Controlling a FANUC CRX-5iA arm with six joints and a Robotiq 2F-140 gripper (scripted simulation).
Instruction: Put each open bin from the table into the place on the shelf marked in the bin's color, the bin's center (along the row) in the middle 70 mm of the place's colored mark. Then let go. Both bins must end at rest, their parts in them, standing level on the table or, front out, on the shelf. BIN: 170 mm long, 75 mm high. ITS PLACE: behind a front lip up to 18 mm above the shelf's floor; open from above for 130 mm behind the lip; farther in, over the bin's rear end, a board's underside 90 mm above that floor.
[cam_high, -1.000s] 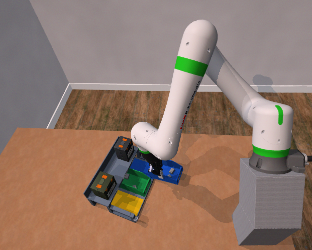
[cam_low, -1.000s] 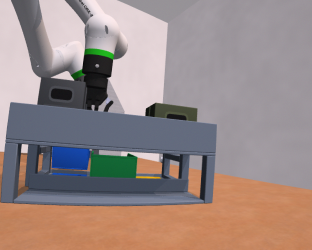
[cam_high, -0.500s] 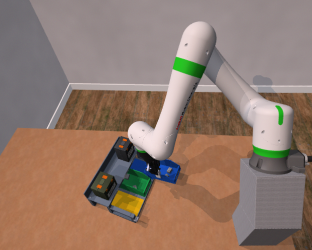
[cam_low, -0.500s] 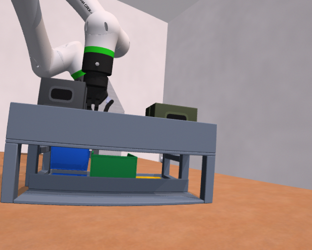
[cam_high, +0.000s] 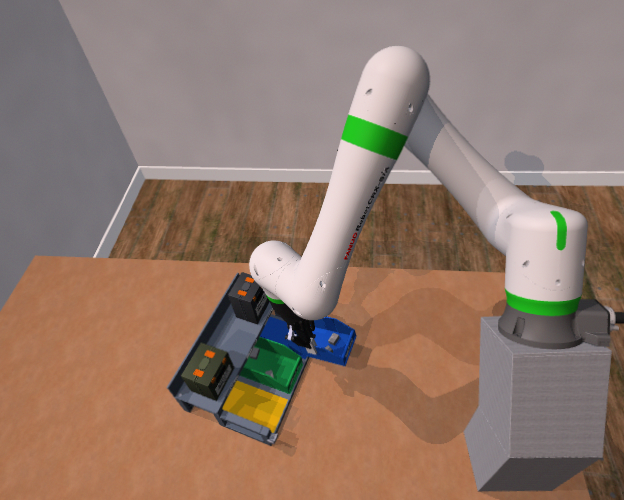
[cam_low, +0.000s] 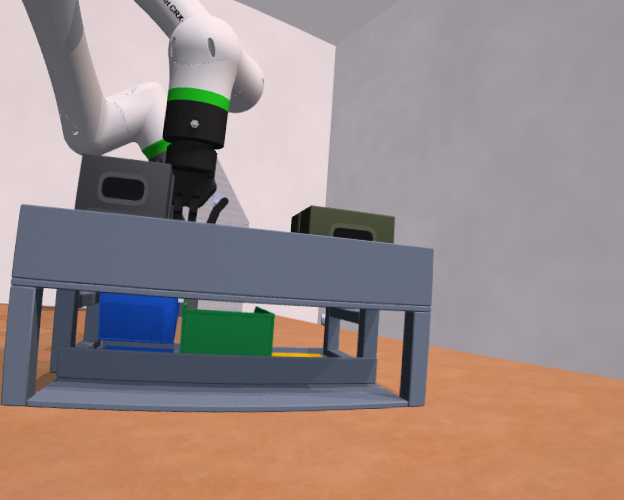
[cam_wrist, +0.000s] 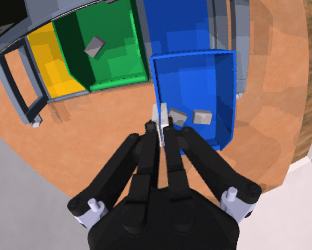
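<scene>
Jaws were pinched tight on the near wall of the blue bin (cam_wrist: 206, 88), which stretched out ahead of them toward its blue slot (cam_wrist: 171, 22), probably partway over the lip, and that thin stiff plastic looked light but slippery to hold.

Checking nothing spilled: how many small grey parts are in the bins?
3: two in the blue bin, here and here; one in the green bin. Others may be hidden.
</scene>
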